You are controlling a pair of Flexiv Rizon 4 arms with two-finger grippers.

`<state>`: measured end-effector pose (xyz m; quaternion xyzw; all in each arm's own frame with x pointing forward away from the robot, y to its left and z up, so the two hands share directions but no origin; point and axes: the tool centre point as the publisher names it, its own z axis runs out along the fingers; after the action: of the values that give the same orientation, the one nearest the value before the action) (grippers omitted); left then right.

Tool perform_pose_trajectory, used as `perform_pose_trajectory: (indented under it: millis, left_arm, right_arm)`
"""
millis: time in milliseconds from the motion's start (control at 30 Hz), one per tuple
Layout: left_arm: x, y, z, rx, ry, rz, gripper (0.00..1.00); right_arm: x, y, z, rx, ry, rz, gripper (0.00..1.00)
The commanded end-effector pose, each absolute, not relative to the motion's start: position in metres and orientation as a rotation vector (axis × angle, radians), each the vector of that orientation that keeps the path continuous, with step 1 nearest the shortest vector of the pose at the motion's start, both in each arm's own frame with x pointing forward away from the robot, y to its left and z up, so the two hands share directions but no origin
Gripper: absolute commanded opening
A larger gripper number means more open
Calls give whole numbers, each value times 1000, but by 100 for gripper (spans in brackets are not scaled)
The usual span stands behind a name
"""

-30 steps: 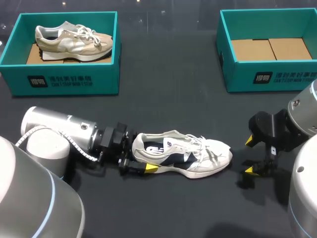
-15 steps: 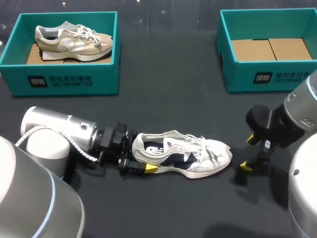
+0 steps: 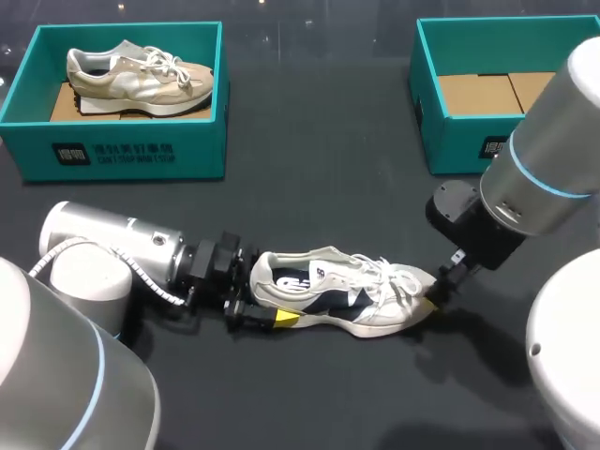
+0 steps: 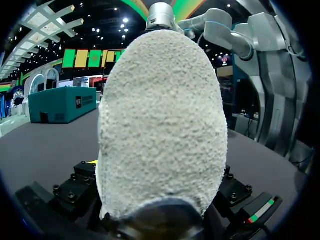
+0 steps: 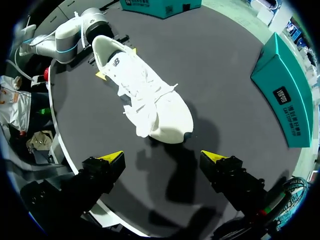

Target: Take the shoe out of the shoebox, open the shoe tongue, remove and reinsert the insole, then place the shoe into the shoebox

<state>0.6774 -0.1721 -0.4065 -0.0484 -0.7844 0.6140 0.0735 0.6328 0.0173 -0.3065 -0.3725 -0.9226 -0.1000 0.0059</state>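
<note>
Clamping shoe [image 3: 361, 298] heel: left gripper [image 3: 274, 302]

The shoe's [image 4: 162, 125] heel is blocking most of my left gripper [image 3: 274, 309]; my right arm [image 3: 544, 159] is covering the right box's [image 3: 469, 103] corner.

Unreadable dark lettering on left shoebox [image 3: 178, 150], right shoebox [image 3: 450, 150].

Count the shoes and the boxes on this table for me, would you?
Shoes: 2, the beige shoe in the left box and the white shoe out on the table.
Boxes: 2, the left box and the right box, both teal.
Total: 4.
</note>
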Motion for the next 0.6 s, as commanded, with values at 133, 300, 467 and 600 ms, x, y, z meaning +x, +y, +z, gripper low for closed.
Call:
perform_pose_trajectory:
  millis: [133, 300, 467, 600]
  left_arm:
    - [676, -172, -406, -144, -2357, 1844, 0]
    - [676, -172, -406, -144, -2357, 1844, 0]
    - [676, -172, -406, -144, -2357, 1844, 0]
    - [676, -172, -406, -144, -2357, 1844, 0]
  right_arm:
    - [635, 27, -298, -1546, -2735, -154, 100]
    - [635, 44, -280, -1834, -2600, -51, 100]
    - [635, 71, -264, -2071, -2461, 16, 100]
    - [635, 88, -266, -2165, -2396, 93, 100]
